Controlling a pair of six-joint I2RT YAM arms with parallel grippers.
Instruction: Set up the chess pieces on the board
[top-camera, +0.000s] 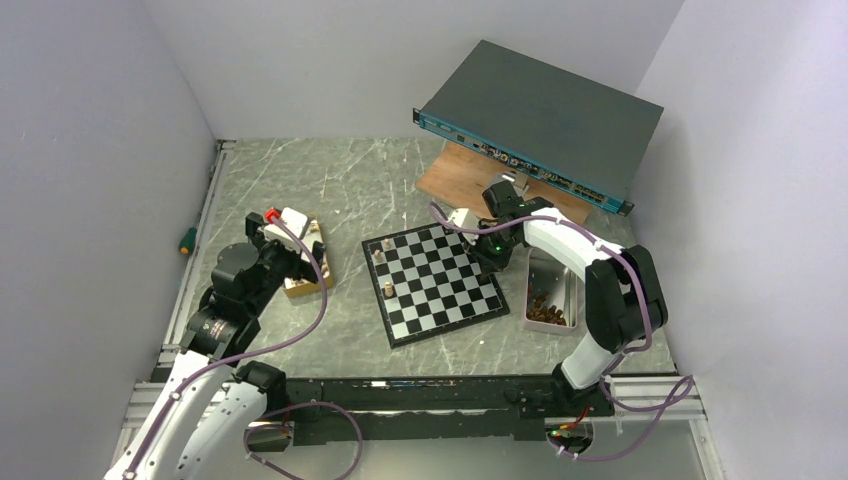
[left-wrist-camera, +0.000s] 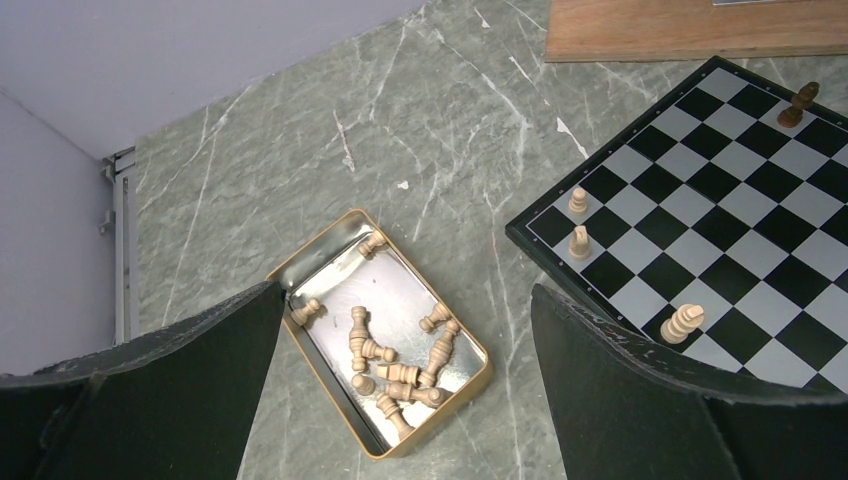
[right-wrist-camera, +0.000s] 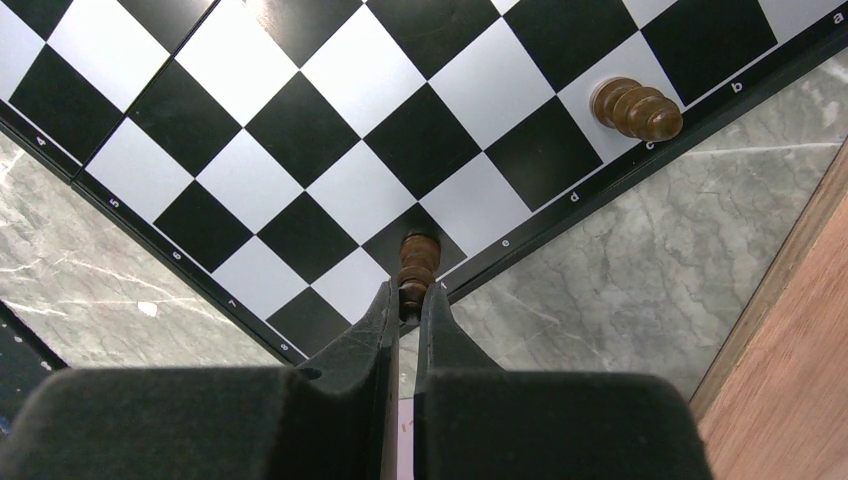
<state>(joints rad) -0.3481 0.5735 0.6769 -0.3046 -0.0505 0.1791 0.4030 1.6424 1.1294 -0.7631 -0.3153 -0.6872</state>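
Dark brown wooden chess piece (right-wrist-camera: 418, 262) sits pinched between the right fingers (right-wrist-camera: 365, 345), its base just past their tips on the black-and-silver checked board (right-wrist-camera: 300, 130). Spread wide, the left fingers (left-wrist-camera: 200, 380) flank a gold metal tin (left-wrist-camera: 395, 285) of tan wooden pieces (left-wrist-camera: 400, 372).

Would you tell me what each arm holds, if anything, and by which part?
Right jaws pinch a dark chess piece by one end; left jaws hold nothing.

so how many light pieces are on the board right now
3: two light pieces beside the board corner nearest the tin, a third further along that edge; others may be hidden.
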